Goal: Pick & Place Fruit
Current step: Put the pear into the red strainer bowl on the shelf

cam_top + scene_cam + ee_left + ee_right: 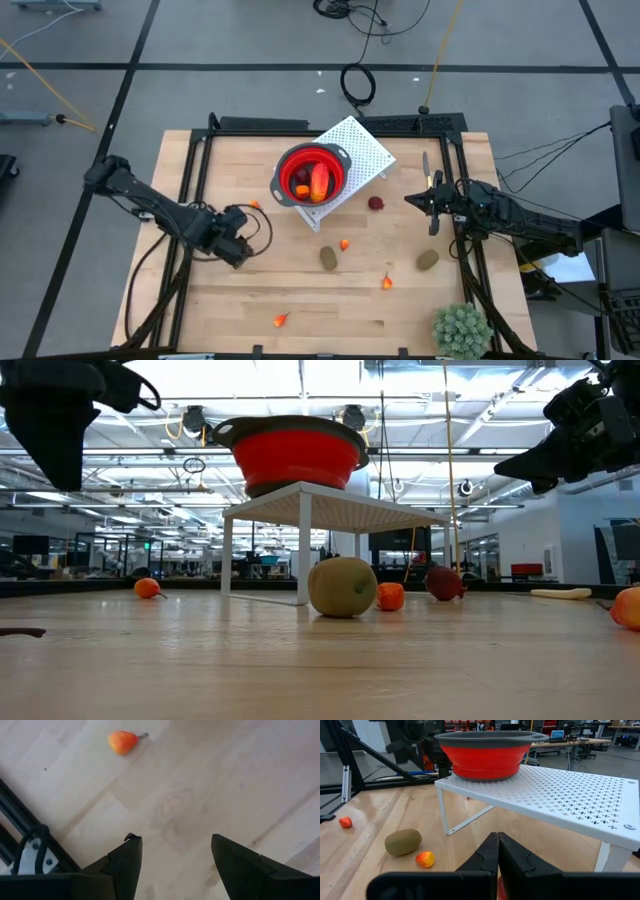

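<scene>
near the middle of the low view sits a brown-green oval (pixel 341 587) on the tabletop (pixel 300 300), loose like the other scattered fruit; some already lies in the red bowl (pixel 297 163) on the white rack (pixel 365 150). my left jaws (pixel 175 851) hang released and empty over bare wood, an orange bit (pixel 122 741) ahead, likely my next pick. my right jaws (pixel 497 851) wait clenched by the rack

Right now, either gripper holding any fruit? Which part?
Nothing held. The left gripper is open over bare table; the right gripper is shut on nothing, beside the white rack.
</scene>
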Robot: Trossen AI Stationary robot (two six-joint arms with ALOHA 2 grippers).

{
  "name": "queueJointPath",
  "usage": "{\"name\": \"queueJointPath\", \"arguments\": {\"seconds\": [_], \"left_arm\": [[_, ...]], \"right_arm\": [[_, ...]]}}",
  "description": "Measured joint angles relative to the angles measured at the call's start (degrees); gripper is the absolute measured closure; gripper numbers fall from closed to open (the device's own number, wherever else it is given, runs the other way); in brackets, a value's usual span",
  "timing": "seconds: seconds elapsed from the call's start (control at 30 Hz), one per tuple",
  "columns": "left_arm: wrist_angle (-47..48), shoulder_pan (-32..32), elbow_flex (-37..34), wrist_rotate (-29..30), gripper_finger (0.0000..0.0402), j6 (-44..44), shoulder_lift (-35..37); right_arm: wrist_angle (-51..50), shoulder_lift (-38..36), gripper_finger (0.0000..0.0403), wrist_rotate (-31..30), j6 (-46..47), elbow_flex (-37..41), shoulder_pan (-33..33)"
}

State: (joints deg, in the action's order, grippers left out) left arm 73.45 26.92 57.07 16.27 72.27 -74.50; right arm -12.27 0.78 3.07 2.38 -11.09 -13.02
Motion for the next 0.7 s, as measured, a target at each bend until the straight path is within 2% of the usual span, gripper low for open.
{"name": "queueJointPath", "arguments": {"seconds": [0.13,0.33,0.7], "left_arm": [[-2.1,-1.2,-5.1,0.9,0.0163,-0.5,6.3],[-7.2,-4.3,-12.8,0.9,0.0163,-5.7,14.9],[-17.4,-14.5,-22.3,0.4,0.0163,-19.2,24.0]], "right_arm": [[0.0,0.0,0.0403,0.0,0.0,0.0,0.0],[0.0,0.0,0.0403,0.0,0.0,0.0,0.0],[0.1,0.0,0.0403,0.0,0.0,0.0,0.0]]}}
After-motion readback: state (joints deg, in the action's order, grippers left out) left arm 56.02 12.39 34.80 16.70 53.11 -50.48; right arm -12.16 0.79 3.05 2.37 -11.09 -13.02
